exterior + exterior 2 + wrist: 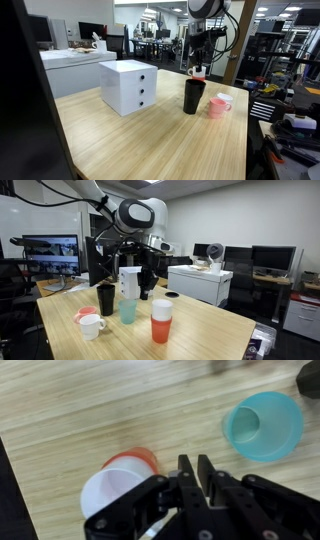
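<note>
Room: open-plan office with desks, shelving and a monitor (50,255) behind the bench.
Table: pale wood planks (150,140), and all the items stand on it.
Arm: white robot arm (135,215) reaching over the cluster of cups.
Hidden / unclear: in the wrist view the claw's body covers the lower edge of the white cup. In an exterior view the black cup (194,96) blocks what stands behind it. A white shape under the arm, above the teal cup (128,311), is the drawer box.
Claw: gripper (196,462) has its fingers drawn narrow, almost touching, with nothing between them. It hangs above the table surface.
Nearest item: orange cup (138,457) with a white cup (110,490) nested inside it, upright on the table. It sits just beside the fingers, off to one side and not between them.
Drawer box: white, three drawers (129,86), well apart from the cups.
Teal cup (wrist view): open mouth up, on the far side of the fingers from the orange cup.
Black cup: upright, just beside the teal cup.
Mug: (91,327) near the table edge, next to the black cup.
</note>
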`<action>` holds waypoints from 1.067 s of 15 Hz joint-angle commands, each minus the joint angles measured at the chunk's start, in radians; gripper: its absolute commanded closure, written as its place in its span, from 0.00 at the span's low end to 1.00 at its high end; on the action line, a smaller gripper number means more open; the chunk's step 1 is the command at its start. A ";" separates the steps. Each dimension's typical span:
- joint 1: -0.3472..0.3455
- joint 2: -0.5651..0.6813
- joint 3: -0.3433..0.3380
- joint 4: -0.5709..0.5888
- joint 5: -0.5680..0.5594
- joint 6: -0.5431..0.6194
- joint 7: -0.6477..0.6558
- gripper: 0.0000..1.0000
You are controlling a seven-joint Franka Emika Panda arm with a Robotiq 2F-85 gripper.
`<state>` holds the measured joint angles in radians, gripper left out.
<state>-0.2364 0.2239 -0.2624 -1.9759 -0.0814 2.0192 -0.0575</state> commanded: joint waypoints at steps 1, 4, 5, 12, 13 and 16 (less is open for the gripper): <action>-0.026 -0.039 0.013 -0.022 0.011 0.021 -0.108 0.56; -0.052 -0.045 0.008 -0.013 0.029 0.021 -0.230 0.33; -0.063 -0.045 0.007 -0.006 0.043 0.014 -0.261 0.27; -0.157 -0.036 0.007 0.008 0.199 -0.006 -0.607 0.00; -0.170 -0.029 0.004 0.012 0.220 -0.010 -0.660 0.00; -0.182 -0.016 0.002 0.020 0.252 -0.013 -0.715 0.00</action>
<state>-0.3973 0.2060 -0.2641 -1.9561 0.1236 2.0185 -0.6917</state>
